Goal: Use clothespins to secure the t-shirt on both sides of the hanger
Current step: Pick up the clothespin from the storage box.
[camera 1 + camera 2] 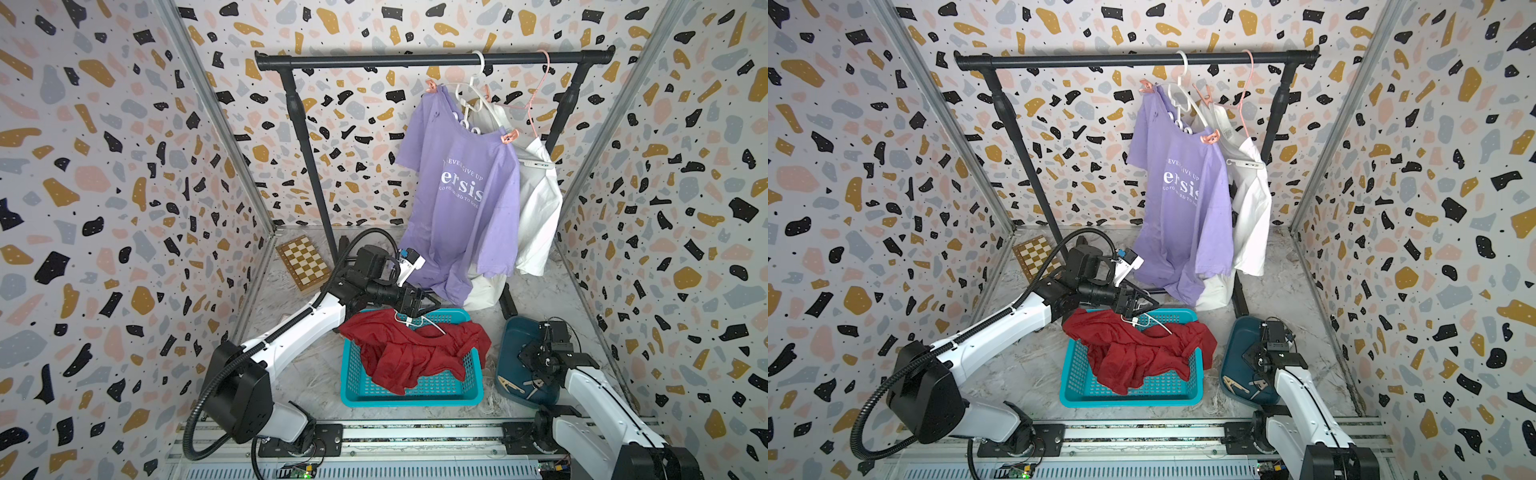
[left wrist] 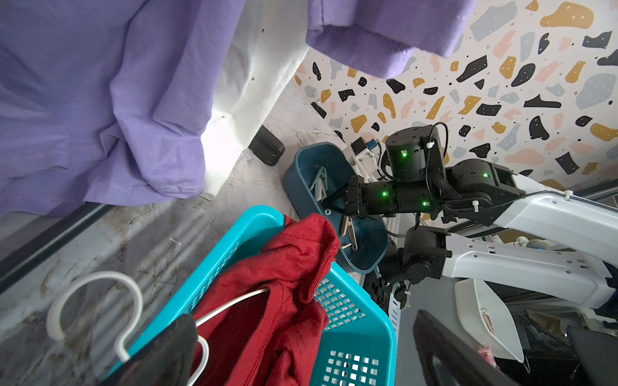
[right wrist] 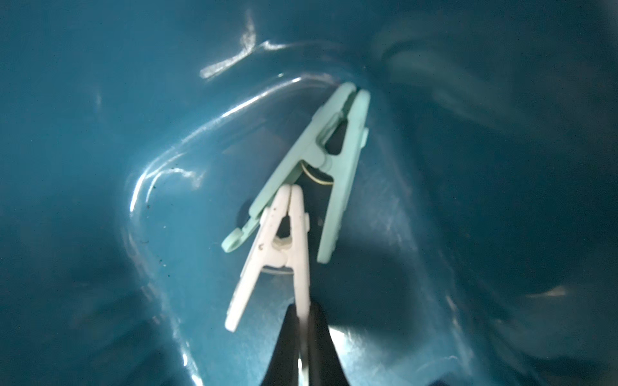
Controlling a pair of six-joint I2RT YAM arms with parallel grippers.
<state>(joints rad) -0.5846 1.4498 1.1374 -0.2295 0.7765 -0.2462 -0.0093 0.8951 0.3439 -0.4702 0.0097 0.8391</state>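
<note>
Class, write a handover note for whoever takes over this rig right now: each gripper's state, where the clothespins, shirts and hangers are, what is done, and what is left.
Left gripper: open, holding nothing, above the back edge of the turquoise basket.
Right gripper: shut on one leg of the white clothespin inside the dark teal tray; a mint clothespin lies touching it.
Done: the purple t-shirt hangs from the rail, with a pink pin at one shoulder and another at the other.
Left: the red t-shirt, on a white hanger, lies in the basket with no pins visible.
</note>
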